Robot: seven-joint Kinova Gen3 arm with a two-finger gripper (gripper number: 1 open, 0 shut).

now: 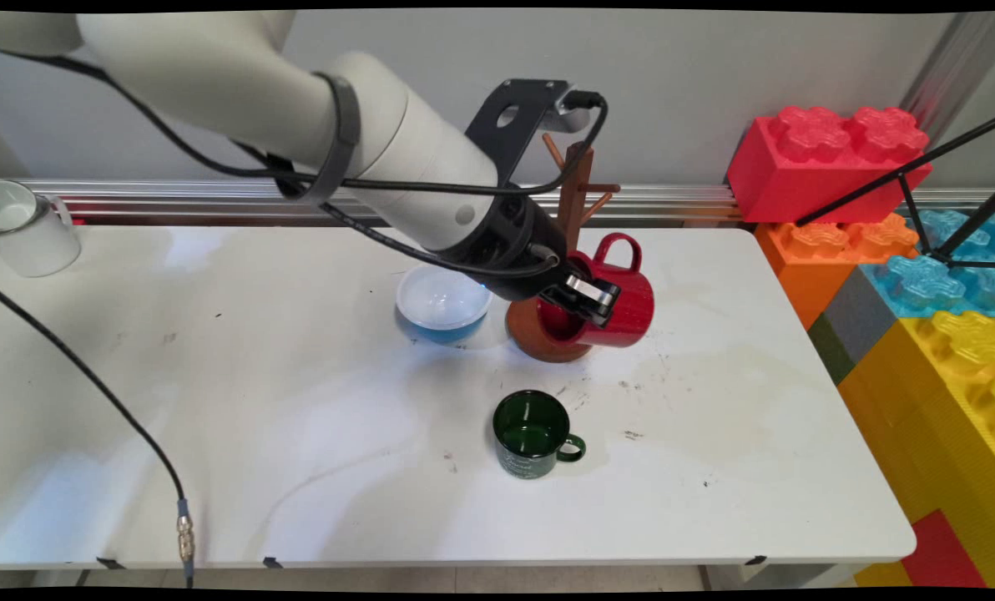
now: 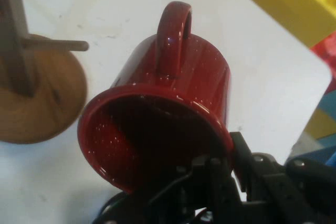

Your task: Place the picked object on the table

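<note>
**No legible text in either view**

I can't read any word, brand, number or sign from here. The only trace of lettering I see is some faint pale marking on the outer wall of the dark green mug (image 1: 533,434), which stands on the white table (image 1: 297,434) near the wooden mug tree (image 1: 566,275), on the camera's side of it. It is too small for me to make out.

Main cam: high, near side, faces wall. Hand cam: close; both see red mug (image 1: 623,305).
</note>
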